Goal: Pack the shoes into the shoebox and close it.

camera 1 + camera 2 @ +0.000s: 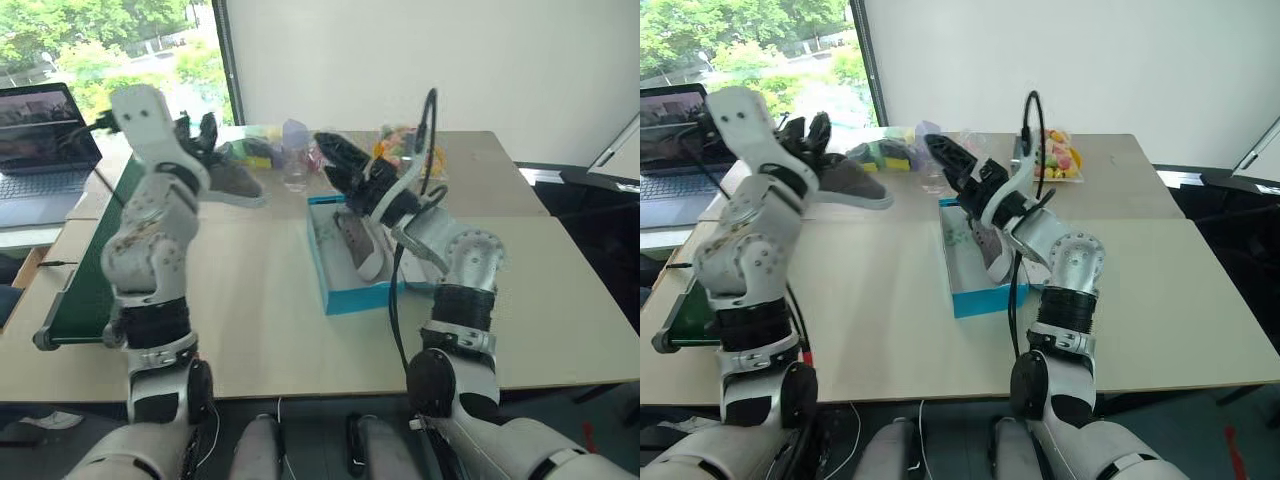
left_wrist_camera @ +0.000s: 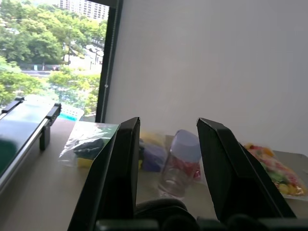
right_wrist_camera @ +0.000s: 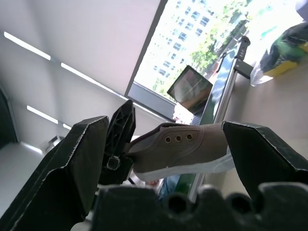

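Observation:
A grey-brown shoe (image 1: 235, 182) with a pale sole hangs above the table at the back left, my left gripper (image 1: 200, 135) shut on its heel. The right wrist view shows the same shoe (image 3: 185, 149) side-on, with the left gripper's black finger at its heel. The turquoise shoebox (image 1: 350, 298) stands open in the middle of the table, a second shoe (image 1: 362, 245) lying inside. Above the box's far end my right gripper (image 1: 336, 165) is open and holds nothing. It points toward the held shoe.
A clear bottle (image 1: 295, 155) and bags of colourful items (image 1: 1060, 155) lie along the far edge, with another bag (image 1: 250, 150) behind the held shoe. A laptop (image 1: 40, 140) and a dark green conveyor belt stand at the left edge.

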Robot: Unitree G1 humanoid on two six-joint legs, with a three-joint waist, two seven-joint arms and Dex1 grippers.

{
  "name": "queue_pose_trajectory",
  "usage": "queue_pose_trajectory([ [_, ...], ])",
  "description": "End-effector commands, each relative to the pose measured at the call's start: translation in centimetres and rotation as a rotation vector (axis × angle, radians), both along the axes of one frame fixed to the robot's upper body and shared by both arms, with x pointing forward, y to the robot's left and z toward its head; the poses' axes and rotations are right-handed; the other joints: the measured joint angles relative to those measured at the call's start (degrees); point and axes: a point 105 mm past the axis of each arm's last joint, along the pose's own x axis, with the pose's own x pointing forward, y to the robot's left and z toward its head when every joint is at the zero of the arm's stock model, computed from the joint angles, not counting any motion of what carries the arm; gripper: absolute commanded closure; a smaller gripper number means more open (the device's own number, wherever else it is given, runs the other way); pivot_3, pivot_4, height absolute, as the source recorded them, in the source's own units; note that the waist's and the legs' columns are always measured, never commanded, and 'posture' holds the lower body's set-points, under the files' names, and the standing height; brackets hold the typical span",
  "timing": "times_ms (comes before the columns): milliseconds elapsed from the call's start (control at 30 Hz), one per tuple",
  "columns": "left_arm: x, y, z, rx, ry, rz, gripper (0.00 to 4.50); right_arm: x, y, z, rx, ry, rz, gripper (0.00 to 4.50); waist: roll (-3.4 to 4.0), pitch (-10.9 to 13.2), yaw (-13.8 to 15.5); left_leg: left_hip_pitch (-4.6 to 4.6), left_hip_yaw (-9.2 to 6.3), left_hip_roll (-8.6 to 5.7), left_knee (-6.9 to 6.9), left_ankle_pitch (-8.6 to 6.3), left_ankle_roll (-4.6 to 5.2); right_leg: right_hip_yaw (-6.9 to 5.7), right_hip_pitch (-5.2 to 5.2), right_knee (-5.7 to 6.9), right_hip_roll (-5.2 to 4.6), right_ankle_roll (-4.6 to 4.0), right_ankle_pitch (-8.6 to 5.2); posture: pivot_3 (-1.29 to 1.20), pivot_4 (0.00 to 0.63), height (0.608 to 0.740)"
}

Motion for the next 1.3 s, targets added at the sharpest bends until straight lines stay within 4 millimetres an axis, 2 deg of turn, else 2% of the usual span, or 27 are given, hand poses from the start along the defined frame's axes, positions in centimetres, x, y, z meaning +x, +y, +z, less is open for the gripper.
queue_pose_trajectory([
  [33, -1.2, -2.6, 4.5, -0.016, -0.14, -0.084, 2.97, -0.9, 1.5, 1.6, 0.105, 0.004, 0.05, 0.0, 0.0, 0.0, -0.1, 0.0, -0.02, 0.0, 0.01, 0.0, 0.01, 0.0, 0.0, -0.01, 0.01, 0.01, 0.0, 0.0, 0.15, 0.74],
  [133, -1.2, -3.8, 5.6, -0.028, -0.163, -0.121, 2.97, -0.8, 1.5, 1.3, 0.114, 0.032, 0.04, 0.0, 0.01, 0.0, -0.5, 0.02, -0.08, -0.01, 0.01, 0.25, 0.42, 0.02, 0.01, 0.02, 0.05, 0.05, -0.05, 0.0, 0.15, 0.74],
  [267, -1.3, -5.7, 7.1, -0.047, -0.197, -0.181, 2.97, -0.8, 1.4, 1.1, 0.127, 0.054, 0.025, 0.0, 0.01, 0.0, -0.7, 0.04, -0.18, 0.0, 0.0, 0.28, 0.47, 0.03, 0.01, 0.03, 0.11, 0.05, -0.06, 0.0, 0.15, 0.74],
  [633, -1.6, -9.2, 9.0, -0.097, -0.237, -0.292, 2.97, -0.5, 1.1, 1.0, 0.141, 0.063, -0.011, 0.0, 0.01, 0.0, -0.2, 0.04, -0.3, -0.07, 0.02, 0.29, 0.48, 0.03, 0.09, -0.01, 0.09, 0.08, -0.06, 0.0, 0.15, 0.74],
  [1000, -2.1, -10.2, 8.2, -0.115, -0.208, -0.324, 2.97, 0.6, 0.0, 0.8, 0.162, 0.081, -0.089, 0.0, 0.01, 0.0, -0.2, 0.03, -0.32, -0.09, 0.02, 0.29, 0.49, 0.03, 0.1, -0.01, 0.08, 0.12, -0.09, 0.0, 0.15, 0.74],
  [1300, -2.0, -9.8, 6.7, -0.133, -0.148, -0.303, 2.97, 1.8, -0.9, 1.9, 0.193, 0.051, -0.133, 0.0, 0.01, 0.0, -0.3, 0.04, -0.36, -0.1, 0.02, 0.29, 0.49, 0.04, 0.11, 0.0, 0.09, 0.11, -0.09, 0.0, 0.15, 0.74],
])
